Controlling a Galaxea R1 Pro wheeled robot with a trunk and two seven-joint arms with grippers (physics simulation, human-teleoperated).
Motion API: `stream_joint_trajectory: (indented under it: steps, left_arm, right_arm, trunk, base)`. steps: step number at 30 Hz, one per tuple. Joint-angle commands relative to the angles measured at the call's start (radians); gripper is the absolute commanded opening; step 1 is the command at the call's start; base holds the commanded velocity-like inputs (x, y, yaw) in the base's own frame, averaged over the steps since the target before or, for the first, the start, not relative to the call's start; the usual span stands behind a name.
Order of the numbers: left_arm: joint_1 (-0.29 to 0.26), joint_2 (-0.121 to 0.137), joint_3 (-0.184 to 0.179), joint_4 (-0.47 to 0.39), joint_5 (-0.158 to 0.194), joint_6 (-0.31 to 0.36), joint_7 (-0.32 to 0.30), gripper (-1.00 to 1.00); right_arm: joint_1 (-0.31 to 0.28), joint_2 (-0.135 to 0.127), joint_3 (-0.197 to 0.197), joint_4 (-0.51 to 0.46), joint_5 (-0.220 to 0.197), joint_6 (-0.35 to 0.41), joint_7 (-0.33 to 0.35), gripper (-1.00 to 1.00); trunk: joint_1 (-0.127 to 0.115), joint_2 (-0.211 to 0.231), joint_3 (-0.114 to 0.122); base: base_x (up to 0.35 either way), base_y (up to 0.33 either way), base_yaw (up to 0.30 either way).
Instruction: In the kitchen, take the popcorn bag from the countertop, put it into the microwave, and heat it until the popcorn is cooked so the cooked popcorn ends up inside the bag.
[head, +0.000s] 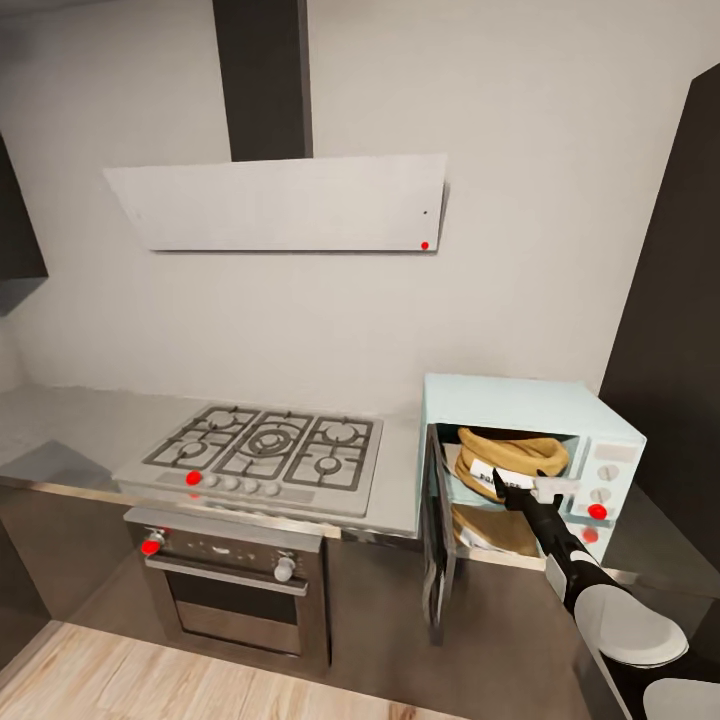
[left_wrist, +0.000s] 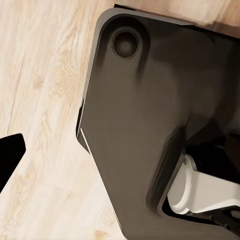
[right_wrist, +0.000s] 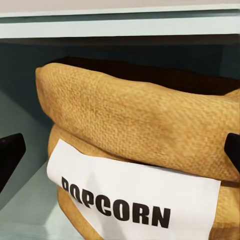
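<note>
1. The popcorn bag (head: 508, 458) is sitting inside the microwave (head: 560, 415), door hanging open.
2. The right gripper (head: 503, 487) is spreading wide at the bag, gripping nothing.
3. Remaining: closing the door, heating.

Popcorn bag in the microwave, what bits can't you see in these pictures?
- Popcorn: hidden inside the popcorn bag in the right wrist view; its rolled rim blocks it.
- Bag's lower part: cut off by the picture's edge there, and behind the right gripper in the head view.
- Microwave knob markings: too small in the head view.
</note>
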Motion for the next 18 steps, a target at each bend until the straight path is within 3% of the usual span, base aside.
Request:
stream_joint_trajectory:
  steps: [1,5,12,18]
  left_arm:
    - [0.001,0.000,0.004,-0.003,0.000,0.004,0.000,1.00]
    - [0.001,0.000,0.004,-0.003,0.000,0.005,0.000,1.00]
    - [0.001,0.000,0.004,-0.003,0.000,0.005,0.000,1.00]
    - [0.001,0.000,0.004,-0.003,0.000,0.005,0.000,1.00]
  right_arm:
    - [-0.001,0.000,-0.008,0.000,0.002,-0.002,0.009,1.00]
    - [-0.001,0.000,-0.008,0.000,0.002,-0.002,0.009,1.00]
    - [-0.001,0.000,-0.008,0.000,0.002,-0.001,0.009,1.00]
    - [-0.001,0.000,-0.008,0.000,0.002,-0.001,0.009,1.00]
  trunk:
    - [0.000,-0.001,0.000]
    - [0.000,-0.001,0.000]
    - [0.000,-0.001,0.000]
    - [0.000,-0.001,0.000]
  base:
    - [0.002,0.000,0.000]
    - [0.029,0.000,0.000]
    - [0.277,0.000,0.000]
    - [0.048,0.000,0.000]
